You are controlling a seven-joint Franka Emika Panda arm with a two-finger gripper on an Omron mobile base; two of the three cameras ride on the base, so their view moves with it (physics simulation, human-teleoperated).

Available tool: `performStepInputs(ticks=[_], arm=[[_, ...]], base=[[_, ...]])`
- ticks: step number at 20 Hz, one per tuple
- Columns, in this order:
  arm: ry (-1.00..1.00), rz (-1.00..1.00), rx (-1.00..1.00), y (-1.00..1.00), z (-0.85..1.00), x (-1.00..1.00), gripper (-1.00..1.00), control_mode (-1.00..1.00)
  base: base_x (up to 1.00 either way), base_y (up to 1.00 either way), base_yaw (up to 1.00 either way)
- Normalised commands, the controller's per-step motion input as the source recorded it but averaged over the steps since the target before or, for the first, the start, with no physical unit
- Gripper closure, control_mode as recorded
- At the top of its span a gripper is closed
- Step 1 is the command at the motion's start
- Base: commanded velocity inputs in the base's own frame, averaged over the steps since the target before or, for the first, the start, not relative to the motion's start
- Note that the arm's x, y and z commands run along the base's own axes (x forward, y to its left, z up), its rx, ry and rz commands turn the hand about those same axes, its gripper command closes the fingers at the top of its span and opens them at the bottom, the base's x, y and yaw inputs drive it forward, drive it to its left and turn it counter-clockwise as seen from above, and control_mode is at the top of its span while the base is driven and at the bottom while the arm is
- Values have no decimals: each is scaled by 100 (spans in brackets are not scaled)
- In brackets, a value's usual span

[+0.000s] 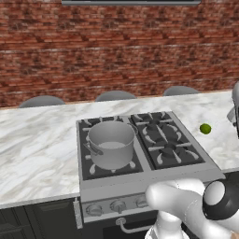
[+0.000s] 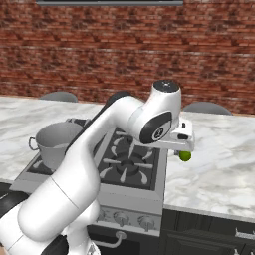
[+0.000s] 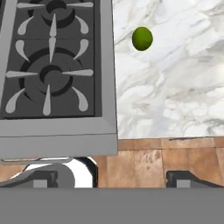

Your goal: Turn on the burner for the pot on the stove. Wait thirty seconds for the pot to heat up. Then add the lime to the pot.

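Observation:
The grey metal pot [image 1: 111,144] [image 2: 56,142] stands on the front-left burner of the steel stove [image 1: 144,175] [image 2: 149,199]. To the right of the stove, the green lime [image 1: 205,128] [image 2: 186,156] [image 3: 142,38] lies on the marble counter. My gripper [image 3: 114,179] hangs above the counter's front edge, just right of the stove and nearer than the lime. Its jaws stand wide open with nothing between them. In the right base view my hand sits directly above the lime.
Round knobs [image 1: 117,205] [image 2: 119,217] line the stove's front panel. The marble counter [image 1: 37,149] [image 3: 175,87] runs to both sides of the stove. A brick wall [image 1: 116,51] rises behind it, with grey chair backs [image 1: 42,101] along the far edge.

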Motion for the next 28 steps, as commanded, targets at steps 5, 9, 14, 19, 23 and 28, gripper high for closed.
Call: performStepInputs(ticks=[5,9,14,19,23,28], arm=[[-7,-4,-3,-2,-28,27,-100,-100],[-5,-3,-2,-1,-24,33,-100,-100],[-2,-3,0,-24,-11,29,-100,-100],[0,0,0,-30,-15,44,-100,-100],[0,0,0,-20,-14,58,-100,-100],[0,0,0,-16,-15,45,-100,-100]], base=[[0,0,0],[0,0,0],[0,0,0],[0,0,0],[0,0,0],[0,0,0]])
